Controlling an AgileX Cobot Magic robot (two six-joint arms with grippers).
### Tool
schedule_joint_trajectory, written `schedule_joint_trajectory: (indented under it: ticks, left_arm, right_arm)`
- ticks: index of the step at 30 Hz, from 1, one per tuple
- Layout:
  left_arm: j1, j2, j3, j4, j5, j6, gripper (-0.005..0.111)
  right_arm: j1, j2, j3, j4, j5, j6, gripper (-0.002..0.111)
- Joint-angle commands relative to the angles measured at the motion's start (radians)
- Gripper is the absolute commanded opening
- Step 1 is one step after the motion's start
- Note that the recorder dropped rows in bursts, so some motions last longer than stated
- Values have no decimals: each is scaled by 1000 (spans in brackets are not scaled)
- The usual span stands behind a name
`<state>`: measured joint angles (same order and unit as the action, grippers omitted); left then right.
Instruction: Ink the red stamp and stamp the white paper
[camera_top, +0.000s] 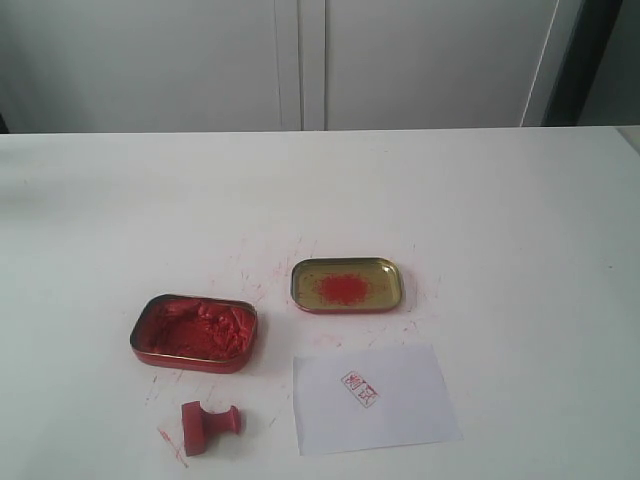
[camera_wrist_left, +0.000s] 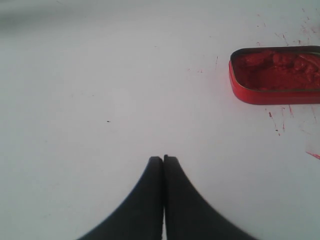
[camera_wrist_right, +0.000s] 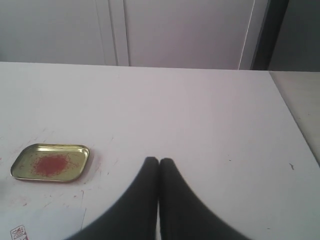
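Left hand (camera_wrist_left: 163, 159) and right hand (camera_wrist_right: 159, 161) both sat pinched shut and empty, the red stamp (camera_top: 208, 425) lay tipped over on the table (camera_top: 500, 220) near the ink tin (camera_top: 193, 330), left of the white paper (camera_top: 410, 412), seemingly already printed, so the left hand probably needed to open and grip the stamp's handle squarely.

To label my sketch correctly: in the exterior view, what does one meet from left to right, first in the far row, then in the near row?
Far row: red ink tin → gold tin. Near row: red stamp → white paper.
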<state>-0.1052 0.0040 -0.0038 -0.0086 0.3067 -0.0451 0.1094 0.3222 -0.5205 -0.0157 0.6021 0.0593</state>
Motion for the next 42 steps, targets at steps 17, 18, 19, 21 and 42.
schedule_joint_trajectory:
  ticks: [17,18,19,21,42]
  left_arm:
    - [3,-4,4,-4,-1,1,0]
    - [3,-4,4,-4,-1,1,0]
    - [3,-4,4,-4,-1,1,0]
    - [3,-4,4,-4,-1,1,0]
    - [3,-4,4,-4,-1,1,0]
  right_arm:
    - [-11,-280,270,-8,-85,-11,0]
    - [-11,-282,288,-8,-85,-11,0]
    - [-11,-282,300,-8,-85,-11,0]
    - [-11,-282,340,-8,-132,-11,0]
    - [-11,-322,521,-8,-260,-9,0]
